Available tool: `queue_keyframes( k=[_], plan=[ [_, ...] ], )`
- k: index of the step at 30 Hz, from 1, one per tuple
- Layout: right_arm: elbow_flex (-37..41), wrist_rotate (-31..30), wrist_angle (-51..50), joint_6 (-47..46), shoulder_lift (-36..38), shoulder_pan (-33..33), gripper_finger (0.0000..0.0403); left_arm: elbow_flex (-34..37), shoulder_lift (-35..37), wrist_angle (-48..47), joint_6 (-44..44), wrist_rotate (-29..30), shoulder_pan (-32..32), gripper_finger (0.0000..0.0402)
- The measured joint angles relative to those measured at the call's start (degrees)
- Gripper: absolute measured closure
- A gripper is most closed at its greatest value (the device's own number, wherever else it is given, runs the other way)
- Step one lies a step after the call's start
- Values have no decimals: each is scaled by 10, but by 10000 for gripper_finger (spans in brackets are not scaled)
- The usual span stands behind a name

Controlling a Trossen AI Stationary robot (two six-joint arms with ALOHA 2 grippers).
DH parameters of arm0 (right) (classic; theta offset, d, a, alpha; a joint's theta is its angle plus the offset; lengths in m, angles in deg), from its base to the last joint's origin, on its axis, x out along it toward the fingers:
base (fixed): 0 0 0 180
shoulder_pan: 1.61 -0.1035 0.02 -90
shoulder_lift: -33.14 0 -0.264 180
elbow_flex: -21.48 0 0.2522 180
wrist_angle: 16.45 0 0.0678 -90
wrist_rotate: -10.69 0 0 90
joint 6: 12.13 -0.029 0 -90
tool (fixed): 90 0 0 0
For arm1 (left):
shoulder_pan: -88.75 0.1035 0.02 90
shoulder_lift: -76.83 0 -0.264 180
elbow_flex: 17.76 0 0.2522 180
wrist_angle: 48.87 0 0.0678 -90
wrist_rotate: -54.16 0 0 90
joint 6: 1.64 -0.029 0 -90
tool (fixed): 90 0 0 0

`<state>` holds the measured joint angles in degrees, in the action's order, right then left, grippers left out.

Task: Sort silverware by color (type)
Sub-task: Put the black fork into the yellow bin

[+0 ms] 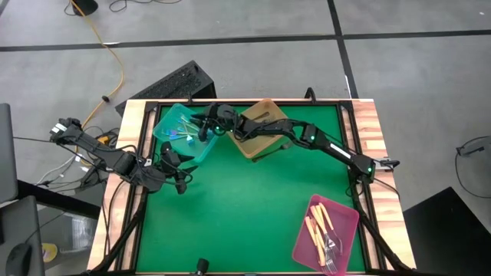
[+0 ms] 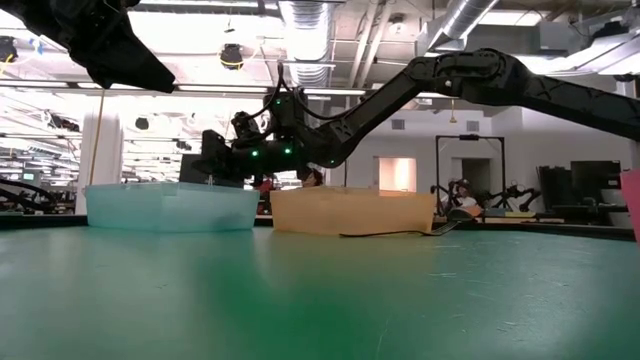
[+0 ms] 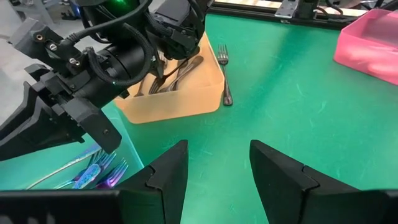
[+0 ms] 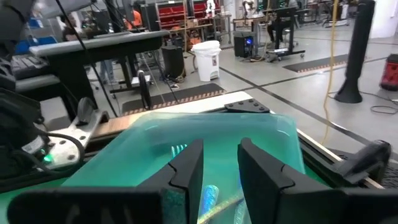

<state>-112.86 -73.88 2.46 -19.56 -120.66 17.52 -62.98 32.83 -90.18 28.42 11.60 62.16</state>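
Right pincer (image 1: 205, 127): over the teal tray (image 1: 201, 150) at the counter's far-left corner, fingers parted, nothing held.
Blue forks (image 1: 181, 126): directly beneath it, in that tray.
Left pincer (image 1: 181, 182): near the left edge, released.
Stray fork (image 3: 225, 76): beside the amber tray (image 3: 186, 99), lengthwise along it, nearer the right arm.

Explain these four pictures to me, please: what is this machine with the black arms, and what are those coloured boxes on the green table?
It is a robot with two dark arms sorting cutlery. One picture looks down from above, one looks level across the table, and two come from cameras on the wrists. Three trays stand there: a teal tray with iridescent forks, an amber tray with dark grey utensils, and a pink tray with cream-handled pieces. One grey fork lies on the green beside the amber tray. The right gripper hangs over the teal tray, fingers apart, holding nothing. The left gripper waits open near the teal tray.
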Motion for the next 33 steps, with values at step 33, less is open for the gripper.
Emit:
queue_keyframes(
  k=[33],
  plan=[
    [-132,89,-487,193,174,38,280,0,0,4,0,-5,0,246]
  ],
)
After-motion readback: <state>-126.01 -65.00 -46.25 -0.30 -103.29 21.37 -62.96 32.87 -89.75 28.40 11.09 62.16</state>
